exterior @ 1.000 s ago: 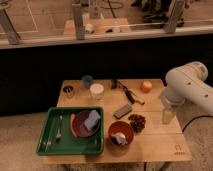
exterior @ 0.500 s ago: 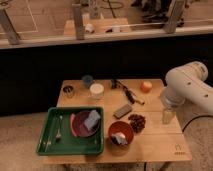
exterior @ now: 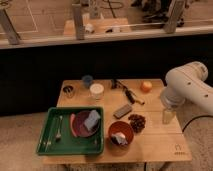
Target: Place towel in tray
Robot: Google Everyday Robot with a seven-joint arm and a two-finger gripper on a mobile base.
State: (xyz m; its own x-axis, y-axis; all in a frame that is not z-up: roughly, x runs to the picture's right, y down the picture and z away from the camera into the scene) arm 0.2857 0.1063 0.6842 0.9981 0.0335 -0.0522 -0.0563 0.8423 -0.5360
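No legible txt or nos.

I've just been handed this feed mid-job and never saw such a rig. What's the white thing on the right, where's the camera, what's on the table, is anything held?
The white thing is a robot arm on a mobile base. Its gripper hangs at the right edge of the wooden table, jaws open, holding nothing. The single camera looks down on the table from above. The small pale grey cloth towel lies in the round orange bowl. At left, the large green plastic tray holds a maroon plate with a blue-grey block on it.
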